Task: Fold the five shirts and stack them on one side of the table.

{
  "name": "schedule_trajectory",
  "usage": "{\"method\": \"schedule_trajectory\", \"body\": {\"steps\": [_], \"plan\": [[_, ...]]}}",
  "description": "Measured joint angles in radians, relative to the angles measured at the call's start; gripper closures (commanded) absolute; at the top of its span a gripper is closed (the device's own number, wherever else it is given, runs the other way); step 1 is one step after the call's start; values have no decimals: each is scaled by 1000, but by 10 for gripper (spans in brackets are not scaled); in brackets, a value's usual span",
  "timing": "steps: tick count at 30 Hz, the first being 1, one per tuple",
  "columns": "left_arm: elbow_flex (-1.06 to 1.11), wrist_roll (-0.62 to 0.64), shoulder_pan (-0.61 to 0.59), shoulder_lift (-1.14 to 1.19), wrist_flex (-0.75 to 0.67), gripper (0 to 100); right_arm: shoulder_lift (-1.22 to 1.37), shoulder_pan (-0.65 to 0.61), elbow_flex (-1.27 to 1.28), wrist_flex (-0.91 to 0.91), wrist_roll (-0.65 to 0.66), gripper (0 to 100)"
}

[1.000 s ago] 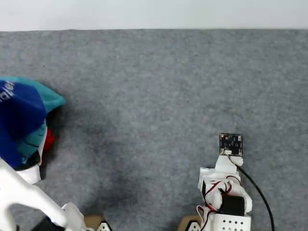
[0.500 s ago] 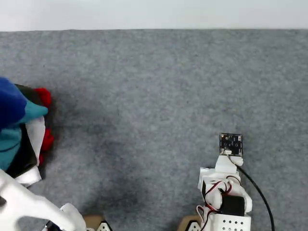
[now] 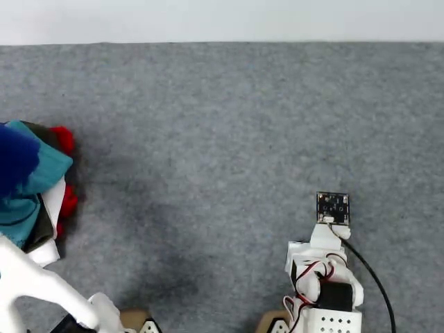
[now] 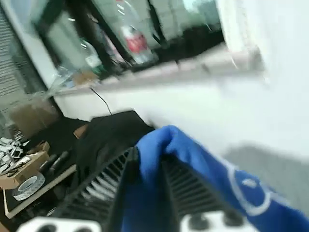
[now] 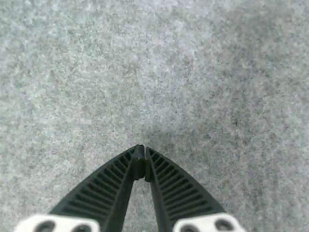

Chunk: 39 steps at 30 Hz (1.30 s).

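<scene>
A pile of shirts (image 3: 38, 187) sits at the table's left edge, with teal, black, white and red cloth showing. On top lies a blue shirt (image 3: 15, 158). My left gripper (image 4: 145, 159) is shut on the blue shirt (image 4: 193, 164), lifted so that the room shows behind it. The left arm (image 3: 41, 288) rises from the near left corner. My right gripper (image 5: 141, 164) is shut with nothing in it, just above the grey mat. The right arm (image 3: 322, 270) is folded back at the near right.
A grey mat (image 3: 243, 125) covers the table, bare from the middle to the right. A white wall edge (image 3: 222, 21) runs along the far side. A black cable (image 3: 374, 277) trails from the right arm.
The blue shirt moved left, toward the table's edge, uncovering red and black cloth in the pile beneath. The right arm stayed still.
</scene>
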Motion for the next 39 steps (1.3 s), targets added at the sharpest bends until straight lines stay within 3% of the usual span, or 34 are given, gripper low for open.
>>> {"method": "schedule_trajectory", "body": {"steps": [4, 10, 15, 24, 27, 33, 39], "plan": [[109, -100, 23, 3, 12, 836, 0, 0, 0, 0, 0, 990], [81, -112, 26, 2, 12, 851, 0, 0, 0, 0, 0, 990], [-14, -112, 55, 0, 12, 999, 0, 0, 0, 0, 0, 990], [-112, -52, 126, 0, 18, 994, 0, 0, 0, 0, 0, 990], [-98, -60, 155, 0, 97, 971, 0, 0, 0, 0, 0, 990], [100, -358, 224, 0, 387, 788, 0, 0, 0, 0, 0, 990], [359, -532, 242, 3, 434, 746, 0, 0, 0, 0, 0, 990]]}}
